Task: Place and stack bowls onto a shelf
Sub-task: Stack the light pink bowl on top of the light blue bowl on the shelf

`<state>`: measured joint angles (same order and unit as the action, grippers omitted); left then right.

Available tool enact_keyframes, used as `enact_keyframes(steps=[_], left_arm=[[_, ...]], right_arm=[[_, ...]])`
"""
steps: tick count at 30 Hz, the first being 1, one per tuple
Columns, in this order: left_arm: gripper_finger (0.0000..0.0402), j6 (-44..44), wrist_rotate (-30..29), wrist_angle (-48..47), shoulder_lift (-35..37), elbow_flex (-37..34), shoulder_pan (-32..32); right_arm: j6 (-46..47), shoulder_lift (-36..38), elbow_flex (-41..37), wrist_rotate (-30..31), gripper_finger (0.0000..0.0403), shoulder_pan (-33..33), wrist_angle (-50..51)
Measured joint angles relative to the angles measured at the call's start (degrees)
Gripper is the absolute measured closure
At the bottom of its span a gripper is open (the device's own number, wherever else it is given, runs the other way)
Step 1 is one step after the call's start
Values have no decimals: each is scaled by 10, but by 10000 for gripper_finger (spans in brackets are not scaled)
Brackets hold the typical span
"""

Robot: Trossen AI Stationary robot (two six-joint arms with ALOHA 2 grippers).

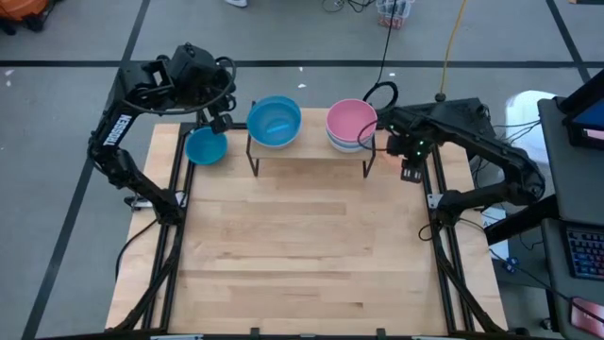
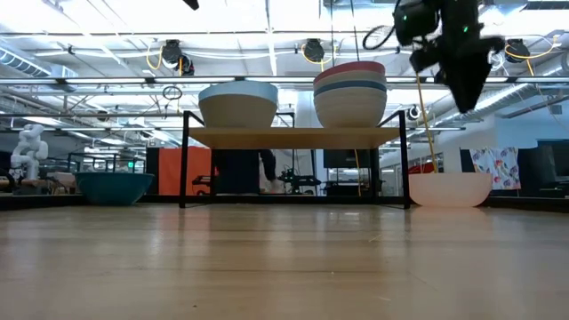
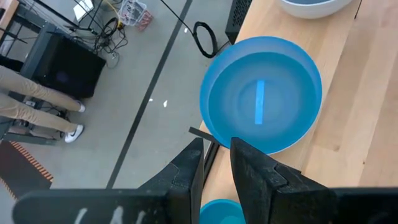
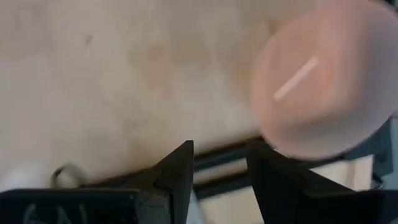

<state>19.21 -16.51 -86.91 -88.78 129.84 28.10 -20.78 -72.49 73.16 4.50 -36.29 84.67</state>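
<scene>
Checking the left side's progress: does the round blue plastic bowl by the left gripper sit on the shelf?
No, the blue bowl rests on the tabletop beside the shelf.

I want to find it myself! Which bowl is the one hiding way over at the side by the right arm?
Find the shelf at the table's far end. Just past its right legs, under the right gripper, sits a peach bowl on the tabletop. It's the only peach one, and stands alone.

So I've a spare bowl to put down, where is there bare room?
The wide light wooden tabletop in front of the black-legged shelf is bare. The shelf top is crowded: a round light blue plastic bowl and a pink-topped bowl stack fill it. A blue bowl sits at its left end, a peach bowl at its right.
</scene>
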Motion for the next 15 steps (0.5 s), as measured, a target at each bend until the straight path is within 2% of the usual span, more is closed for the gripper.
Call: enact_keyframes(steps=[5, 9, 11, 15], left_arm=[[316, 0, 1, 0, 0, 0, 0], [316, -3, 1, 0, 0, 0, 0], [316, -7, 1, 0, 0, 0, 0], [316, -17, 1, 0, 0, 0, 0]], right_arm=[[-17, 0, -67, 12, 261, -5, -98], [-22, 0, -106, -32, 261, -14, -157], [10, 0, -117, -48, 261, -25, -184], [122, 1, -124, -29, 261, -55, -226]])
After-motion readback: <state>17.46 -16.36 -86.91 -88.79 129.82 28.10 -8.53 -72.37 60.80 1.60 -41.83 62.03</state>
